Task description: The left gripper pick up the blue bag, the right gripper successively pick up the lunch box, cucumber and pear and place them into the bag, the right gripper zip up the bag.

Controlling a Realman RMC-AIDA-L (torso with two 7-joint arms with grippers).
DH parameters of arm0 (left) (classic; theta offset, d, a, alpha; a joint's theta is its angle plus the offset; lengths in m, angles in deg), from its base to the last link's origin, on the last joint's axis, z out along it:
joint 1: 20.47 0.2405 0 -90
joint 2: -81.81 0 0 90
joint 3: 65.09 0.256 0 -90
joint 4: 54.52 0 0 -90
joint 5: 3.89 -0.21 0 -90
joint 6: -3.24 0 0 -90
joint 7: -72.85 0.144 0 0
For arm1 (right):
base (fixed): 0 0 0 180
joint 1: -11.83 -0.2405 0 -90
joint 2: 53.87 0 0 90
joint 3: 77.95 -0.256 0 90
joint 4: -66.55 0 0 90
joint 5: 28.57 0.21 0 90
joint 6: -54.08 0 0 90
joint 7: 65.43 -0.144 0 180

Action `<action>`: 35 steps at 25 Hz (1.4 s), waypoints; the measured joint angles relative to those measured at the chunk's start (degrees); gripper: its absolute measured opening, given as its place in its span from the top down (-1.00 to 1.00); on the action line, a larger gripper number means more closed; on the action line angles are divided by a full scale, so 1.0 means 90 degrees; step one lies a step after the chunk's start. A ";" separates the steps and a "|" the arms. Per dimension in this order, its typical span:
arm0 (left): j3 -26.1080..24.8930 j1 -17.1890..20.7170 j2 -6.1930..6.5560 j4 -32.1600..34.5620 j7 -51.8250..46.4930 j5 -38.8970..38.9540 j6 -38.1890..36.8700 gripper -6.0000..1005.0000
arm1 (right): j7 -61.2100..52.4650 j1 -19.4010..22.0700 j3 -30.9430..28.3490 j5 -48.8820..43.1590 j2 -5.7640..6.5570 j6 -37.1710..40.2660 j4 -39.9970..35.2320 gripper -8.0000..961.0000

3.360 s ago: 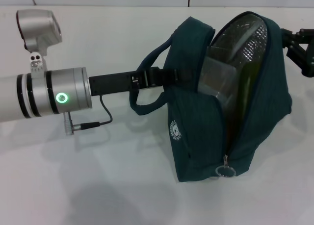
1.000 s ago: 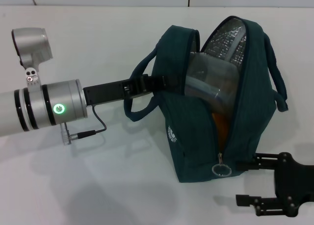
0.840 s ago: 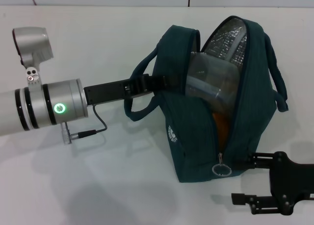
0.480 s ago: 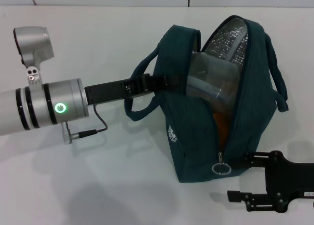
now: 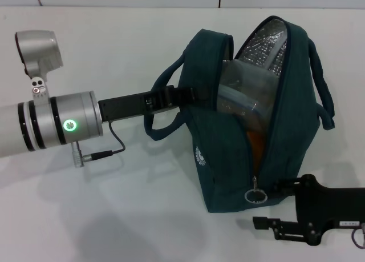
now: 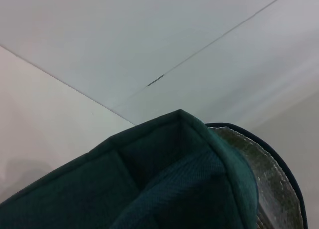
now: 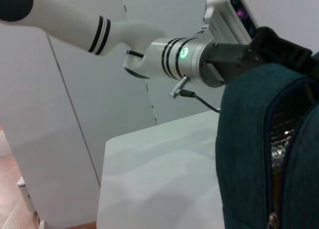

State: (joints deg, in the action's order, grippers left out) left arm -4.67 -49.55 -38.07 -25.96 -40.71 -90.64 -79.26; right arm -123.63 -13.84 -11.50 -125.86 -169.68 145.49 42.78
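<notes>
white tabletop [image 5: 142, 216] runs under everything, with pale wall panels behind it. on the left, my left gripper [image 5: 185, 94] reaches in from the silver forearm and sits against the bag's near side, by the handle [image 5: 162, 111]; the cloth hides my fingertips, so i cannot tell whether those jaws are pinched or loose. the wrist view there shows only a fold of cloth and a bit of foil.

the blue bag [image 5: 228, 153] stands on the table in the middle, mouth gaping upward, foil lining [image 5: 265, 42] showing. the lunch box [image 5: 245, 93] leans inside it, and something orange below it, probably the pear [image 5: 255, 145]. the cucumber i cannot make out.

the bag is soft and will slump and fold if tugged, so the zip likely needs the cloth held taut from my left side. the ring pull [image 5: 256, 196] is small, thin metal, probably slippery (and free to swing), hanging at the low end of the zip; that is the place to pinch.

my right gripper [image 5: 267, 205] lies just beside the bag's lower corner, jaws apart, one finger near the ring, not yet on it.
</notes>
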 joint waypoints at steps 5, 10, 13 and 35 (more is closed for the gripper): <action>0.0006 -0.0009 0.0003 0.0000 0.0000 0.0001 -0.0003 0.90 | 0.0002 -0.0019 0.0623 0.0623 -0.0003 -0.0315 0.0000 0.16; -0.0020 0.0028 0.0011 0.0000 0.0000 0.0000 -0.0003 0.89 | -0.0007 0.0019 0.0654 0.0827 0.0003 -0.0497 -0.0028 0.47; -0.0023 0.0034 0.0018 0.0000 0.0000 0.0001 -0.0003 0.89 | -0.0058 0.0025 0.0662 0.0868 0.0027 -0.0562 -0.0028 0.61; -0.0024 0.0125 0.0020 0.0000 0.0000 0.0069 -0.0002 0.85 | 0.0172 0.0913 0.0209 0.0923 0.0090 0.0323 -0.1179 0.97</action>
State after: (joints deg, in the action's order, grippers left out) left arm -4.89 -48.43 -37.89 -25.95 -40.71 -90.01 -79.28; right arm -122.08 -5.62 -9.62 -117.55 -168.87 148.39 32.17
